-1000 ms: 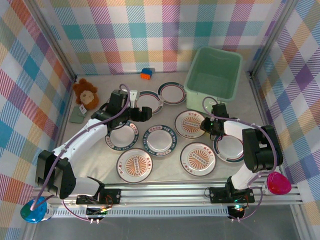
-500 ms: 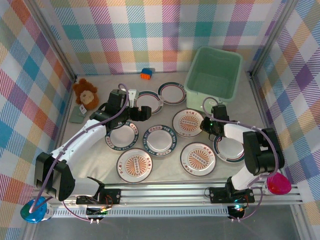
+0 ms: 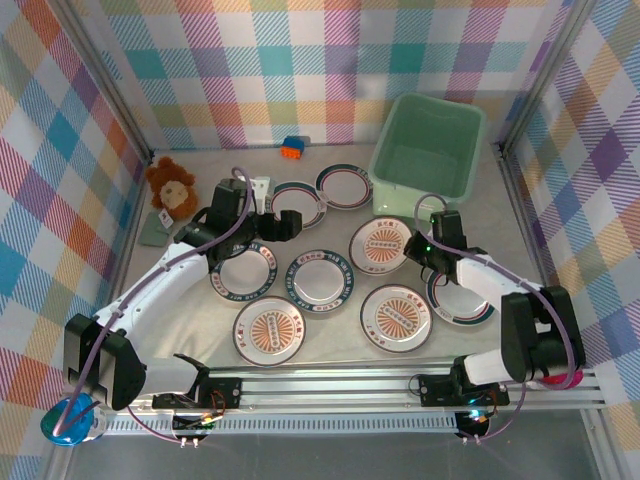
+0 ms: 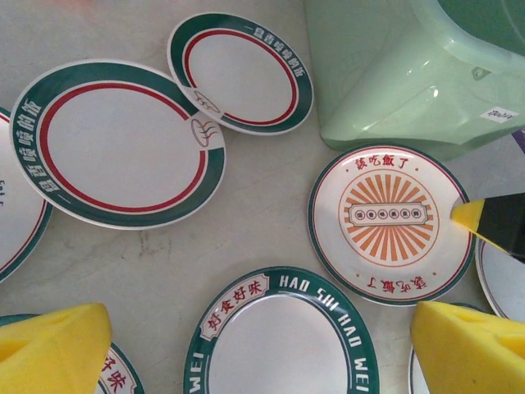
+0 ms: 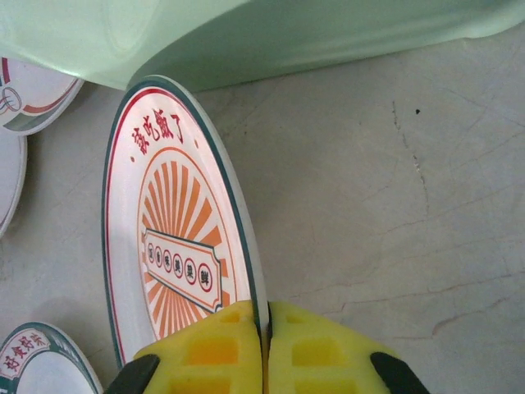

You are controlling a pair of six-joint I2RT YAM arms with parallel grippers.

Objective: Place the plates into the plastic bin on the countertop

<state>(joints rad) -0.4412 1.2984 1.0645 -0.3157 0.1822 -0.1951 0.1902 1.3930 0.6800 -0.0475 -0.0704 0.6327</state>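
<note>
Right wrist view shows your right pincer pinching the rim of the sunburst plate, low over the surface just beside the bin. Raise the plate well clear of the bin's rim before you let go. Your left pincer hangs spread above other plates.

Mint-green plastic bin, orange-sunburst teal-rimmed plate, yellow fingers, pastel plaid walls, beige marbled countertop
</note>
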